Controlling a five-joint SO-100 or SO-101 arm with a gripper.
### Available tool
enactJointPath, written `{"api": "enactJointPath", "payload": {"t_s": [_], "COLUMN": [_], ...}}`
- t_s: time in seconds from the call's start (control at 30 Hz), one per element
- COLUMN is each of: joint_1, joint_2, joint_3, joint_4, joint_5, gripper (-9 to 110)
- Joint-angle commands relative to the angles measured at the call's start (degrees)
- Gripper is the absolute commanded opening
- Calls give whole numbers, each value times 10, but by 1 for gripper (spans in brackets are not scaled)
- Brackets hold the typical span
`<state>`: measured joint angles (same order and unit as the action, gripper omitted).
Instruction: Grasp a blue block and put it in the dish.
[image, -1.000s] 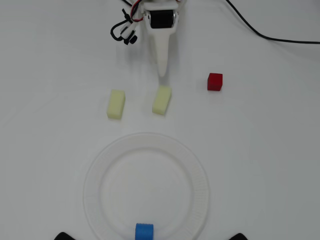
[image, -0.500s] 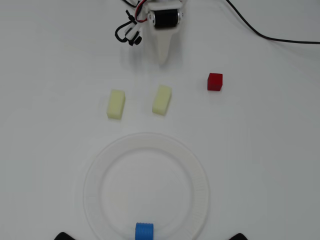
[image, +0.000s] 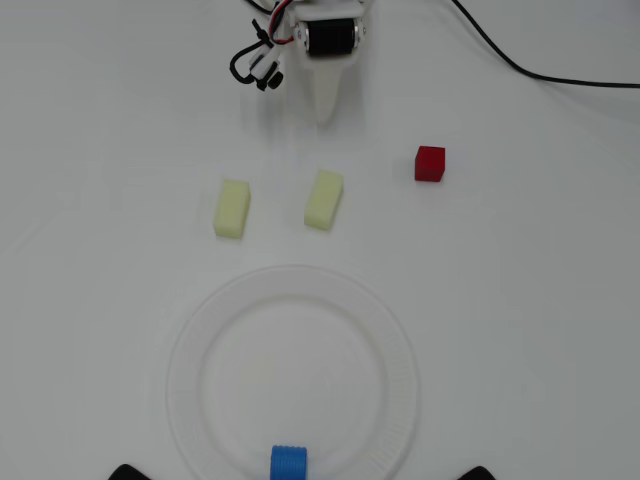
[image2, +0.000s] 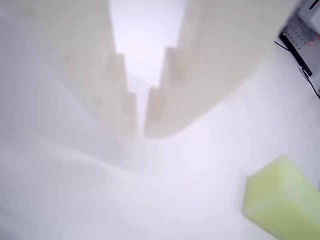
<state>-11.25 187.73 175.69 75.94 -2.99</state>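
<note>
Gripper has drawn back toward the table's far edge, away from the yellow blocks. Wrist view is blurred, but the jaws look nearly closed, holding nothing. Blue block sits on the near rim of the dish. Task looks done; next move probably just parking the arm.

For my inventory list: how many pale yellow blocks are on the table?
2. In the overhead view, one yellow block lies left, the other yellow block right of it, both above the dish. None seems hidden.
</note>
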Motion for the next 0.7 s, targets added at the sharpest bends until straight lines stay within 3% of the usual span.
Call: {"api": "enactJointPath", "payload": {"t_s": [0.0, 0.67], "joint_1": [-2, -2], "joint_2": [101, 101], "joint_3": [59, 59], "joint_4": [25, 25], "joint_5": [5, 1], "gripper": [0, 0]}}
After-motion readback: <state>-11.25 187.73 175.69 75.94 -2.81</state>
